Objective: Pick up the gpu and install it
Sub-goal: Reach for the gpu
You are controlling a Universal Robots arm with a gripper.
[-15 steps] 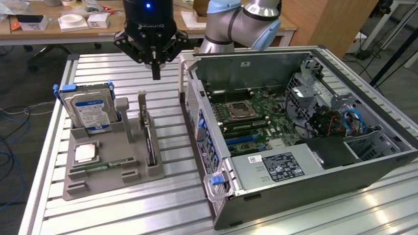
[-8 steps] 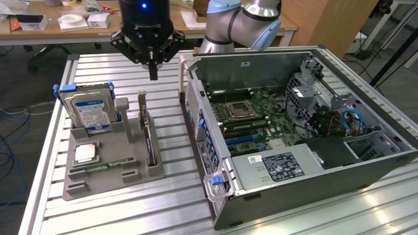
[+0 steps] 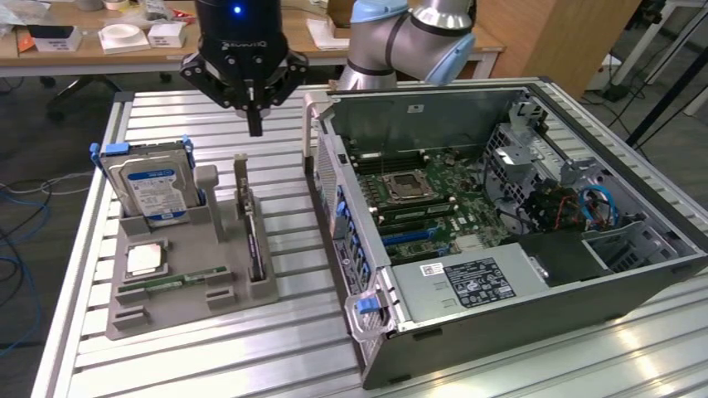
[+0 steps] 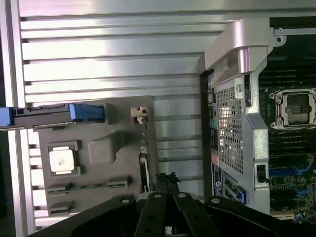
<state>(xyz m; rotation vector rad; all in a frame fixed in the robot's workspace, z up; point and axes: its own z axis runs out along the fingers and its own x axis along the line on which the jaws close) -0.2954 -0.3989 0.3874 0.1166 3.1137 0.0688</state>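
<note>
Here the hand (image 3: pixel 255 126) hangs in the air with its two fingers pressed together, and it carries nothing. It is above the back part of the grey holder (image 3: pixel 182 249) and higher than the gpu (image 3: pixel 254 240), which it does not touch. The gpu stands upright on its long edge in a slot of this holder, and its lighter metal end seems to point toward the back of the surface (image 3: pixel 277 348). I judge that the card is light and stiff but also delicate: the faces carry small parts and the lower edge has contacts, so a hard squeeze or a twist could harm it. The free upper edge, near the middle of its length, looks like the best place to hold it, because there the card would not tip to one end. The faces are thin and smooth, so it may slip between closed fingers. On the exterior view's left the hard drive (image 3: pixel 152 186) stands in its own slot, with a raised part of the holder between it and the card. On the exterior view's right the open computer case (image 3: pixel 619 274) is just beside the holder. Above the card the room is open, while inside the case the walls and cables around the motherboard (image 3: pixel 443 207) leave less space.
</note>
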